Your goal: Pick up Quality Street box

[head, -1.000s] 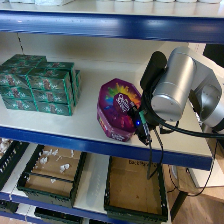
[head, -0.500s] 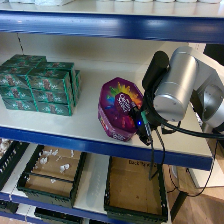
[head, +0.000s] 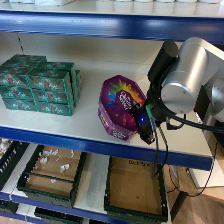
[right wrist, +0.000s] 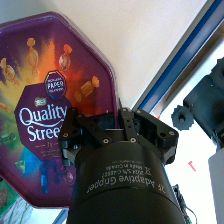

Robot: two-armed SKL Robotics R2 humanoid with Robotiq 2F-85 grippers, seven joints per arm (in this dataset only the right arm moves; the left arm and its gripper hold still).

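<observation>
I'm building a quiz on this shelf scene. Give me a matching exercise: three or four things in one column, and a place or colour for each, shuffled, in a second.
Things:
1. Quality Street box
2. green boxes
3. right gripper
4. cardboard tray

Descriptions:
A. stacked at the shelf's left end
B. purple, tilted, mid-shelf
C. brown, on the level below
D. black, against the tub's right side

Pairs: 1-B, 2-A, 3-D, 4-C

Stacked green boxes (head: 40, 85) sit on the white shelf (head: 70, 125), toward its left. Under the blue front rail (head: 95, 144), a black crate (head: 50, 172) holds small white items beside a crate lined with cardboard (head: 135, 187).
</observation>
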